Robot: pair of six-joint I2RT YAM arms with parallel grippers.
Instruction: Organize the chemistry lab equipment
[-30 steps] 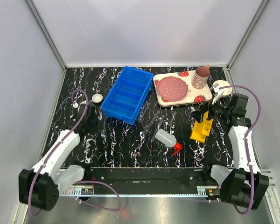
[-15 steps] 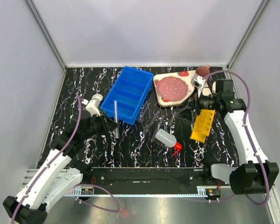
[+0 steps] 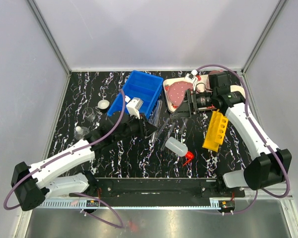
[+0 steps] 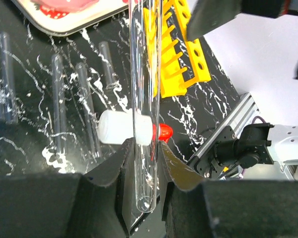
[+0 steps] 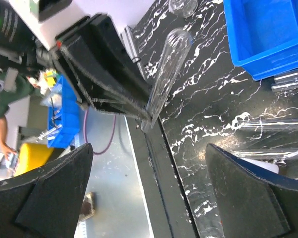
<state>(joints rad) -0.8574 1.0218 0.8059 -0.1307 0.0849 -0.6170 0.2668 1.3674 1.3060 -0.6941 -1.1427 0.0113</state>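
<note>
Fingers (image 4: 107, 171) of the left end effector (image 4: 143, 163) are clenched on a thin clear tube (image 4: 144, 74), pinching it just above its rounded closed end, so nearly the whole length stands free beyond the grip. The tube is held in the air above the surface (image 3: 114, 153), near the corner of the blue bin (image 3: 139, 94).

Facing it from over the tray (image 3: 166, 94), the right end effector (image 3: 185, 105) is released, with its jaws spread wide and nothing between them.

The tube looks like light, stiff, smooth glass or hard plastic. It probably weighs almost nothing, but it is likely to slide in a loose pinch and to crack under a hard one. A hold this low gives the long free end leverage, so any knock could twist it in the pads. A second grip would sit best on the bare middle of the tube, squeezing gently across its width.

More loose tubes (image 4: 57, 99) lie flat on the surface, and they may roll if nudged. Just beyond them the squeeze bottle (image 3: 176, 147) lies on its side. The yellow rack (image 3: 216, 130) is further right and seems to be tipped over.
</note>
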